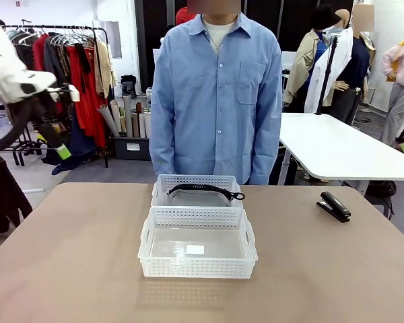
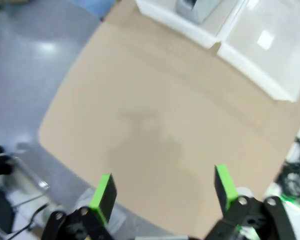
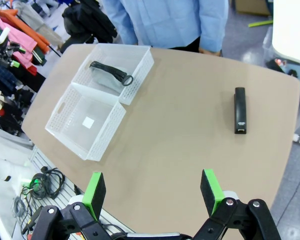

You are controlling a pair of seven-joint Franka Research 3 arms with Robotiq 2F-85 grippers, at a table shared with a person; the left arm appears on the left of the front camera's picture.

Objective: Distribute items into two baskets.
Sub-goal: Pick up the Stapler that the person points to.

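– Over the counter (image 3: 180, 140), right pincer (image 3: 151, 181) hangs high, green pads wide apart, nothing between them. Same for left pincer (image 2: 164, 174): spread and empty above bare tan surface.

– What's loose?

– One black stapler (image 3: 240, 110), lying flat by itself on the robot's right, well apart from both baskets. It's a long narrow bar with a hard, smooth casing. I read it as rigid and compact, likely some heft for its size. The smooth flanks could slip, so I'd close across the narrow width near mid-length. I'd avoid the ends, and also top-to-bottom, where the hinge would give.

– The other item?

– A black band (image 3: 110, 73) lies in the far basket (image 3: 140, 75), on the person's side. It's thin, curved and limp-looking, with a small ring-like end near one wall. Under it sits a pale greyish shape; can't tell what.

– Baskets themselves?

– White plastic, shallow, rectangular, with perforated walls and cut-out handles. They seem butted long side to long side. The near basket (image 3: 107, 136) holds just a small white label (image 3: 88, 121) on its floor. Probably light with slightly springy walls. My guess is a dropped stapler would shove it, so release low.
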